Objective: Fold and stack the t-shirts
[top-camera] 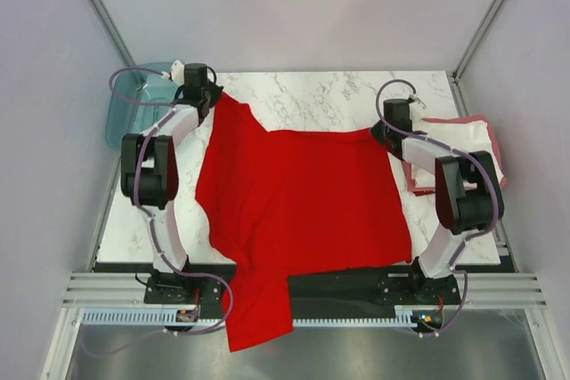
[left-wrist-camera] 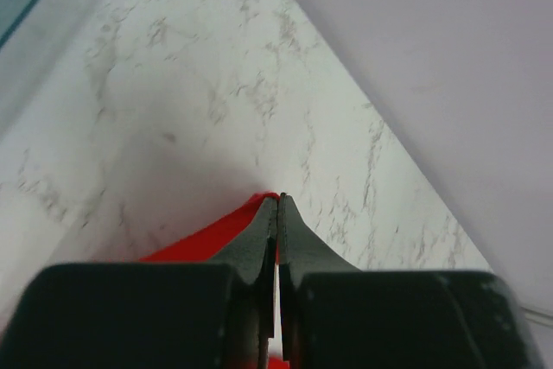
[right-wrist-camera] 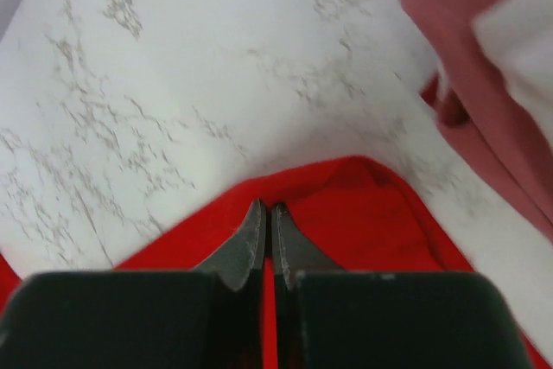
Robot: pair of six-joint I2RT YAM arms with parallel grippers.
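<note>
Marble-patterned white table (top-camera: pixel 321 95), grey-veined, with pale walls on three sides.

Left gripper (left-wrist-camera: pixel 278 202): at the far-left corner of the table. Its black fingers are pressed together, with a sliver of red cloth showing between them and at their tips. It is clamped on the far-left corner of the bright red t-shirt (top-camera: pixel 303 193), and the cloth rises to a narrow peak at the grip.

Right gripper (right-wrist-camera: pixel 266 209): at the far right of the table. Its fingers are likewise pressed together with red between them, clamped on the far-right edge of the same shirt. The cloth curves away on both sides of the tips.

Bright red t-shirt: spread over the middle of the table between the two arms, creased along its left side. Its near part drapes over the table's near edge between the arm mounts, and one flap hangs lower, left of centre.

Dull pinkish-red t-shirt (top-camera: pixel 417 175): at the right edge of the table, just beside the right gripper and partly hidden by the right arm.

White t-shirt (top-camera: pixel 476 140): lying on the pinkish-red one, whose colour shows round its far and left edges.

Teal tub (top-camera: pixel 134 104): translucent, at the far-left corner just beyond the left gripper.
</note>
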